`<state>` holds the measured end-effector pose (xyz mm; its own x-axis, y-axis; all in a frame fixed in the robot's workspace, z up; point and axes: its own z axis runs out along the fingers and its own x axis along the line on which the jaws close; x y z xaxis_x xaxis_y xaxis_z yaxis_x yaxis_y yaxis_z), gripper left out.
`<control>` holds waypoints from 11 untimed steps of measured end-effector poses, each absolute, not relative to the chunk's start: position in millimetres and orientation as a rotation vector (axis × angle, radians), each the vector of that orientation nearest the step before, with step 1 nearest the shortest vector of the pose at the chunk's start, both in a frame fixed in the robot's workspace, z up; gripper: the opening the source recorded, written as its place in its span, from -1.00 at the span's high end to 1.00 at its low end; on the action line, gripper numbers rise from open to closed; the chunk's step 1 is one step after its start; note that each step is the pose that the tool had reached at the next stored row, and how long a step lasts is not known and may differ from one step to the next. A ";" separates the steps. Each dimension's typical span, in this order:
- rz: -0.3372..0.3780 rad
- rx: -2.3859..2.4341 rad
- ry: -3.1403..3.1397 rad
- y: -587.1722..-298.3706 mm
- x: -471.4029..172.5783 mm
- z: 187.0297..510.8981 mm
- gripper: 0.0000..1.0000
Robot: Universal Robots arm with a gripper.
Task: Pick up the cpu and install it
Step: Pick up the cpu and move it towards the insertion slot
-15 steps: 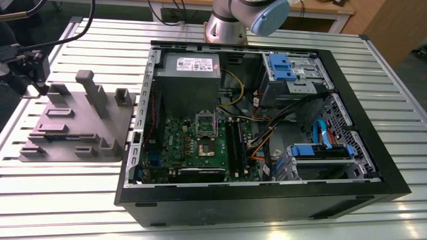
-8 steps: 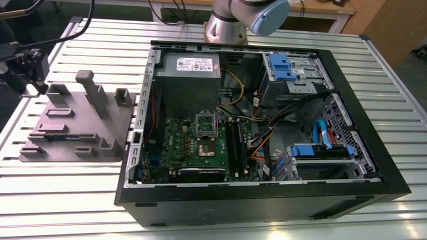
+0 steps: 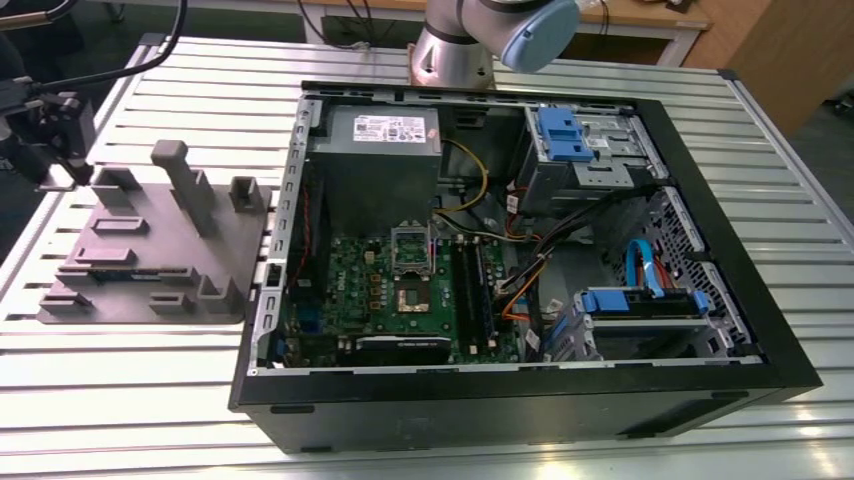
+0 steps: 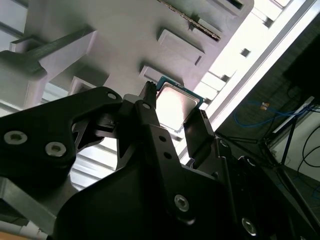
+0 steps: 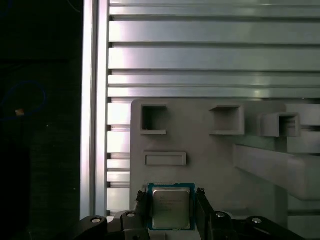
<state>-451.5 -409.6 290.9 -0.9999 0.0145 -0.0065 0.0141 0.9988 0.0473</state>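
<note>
**One cpu, pinched between two fingers over the fixture**

Your gripper (image 5: 172, 201) is pinching the single cpu (image 5: 171, 209). In both wrist views its two fingers (image 5: 142, 205) are pressing against opposite edges of the chip, which is showing its silvery top above the grey parts fixture (image 5: 200, 165). In the first wrist view you are seeing three square pockets (image 5: 154, 119) and one flat oblong pad (image 5: 166, 159) on that fixture, and the gripper body is covering the cpu's near edge.

In the exterior view the fixture is lying at nine o'clock of the one open computer case (image 3: 534, 400) on the slatted aluminium table (image 3: 134, 380). The gripper is hanging over the fixture's ten o'clock corner, dark and partly cut by the frame edge. Inside the case one cpu socket (image 3: 411, 295) is sitting on the motherboard (image 3: 354, 290), and two blue drive brackets (image 3: 566, 135) are showing. The arm (image 3: 461, 45) is running out of frame at twelve o'clock.
</note>
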 end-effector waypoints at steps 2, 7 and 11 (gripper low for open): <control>0.074 0.022 3.134 -409.6 -451.5 292.6 0.06; 0.074 0.022 3.134 -409.6 -451.4 299.0 0.06; 0.074 0.022 3.134 -409.6 -451.4 305.2 0.06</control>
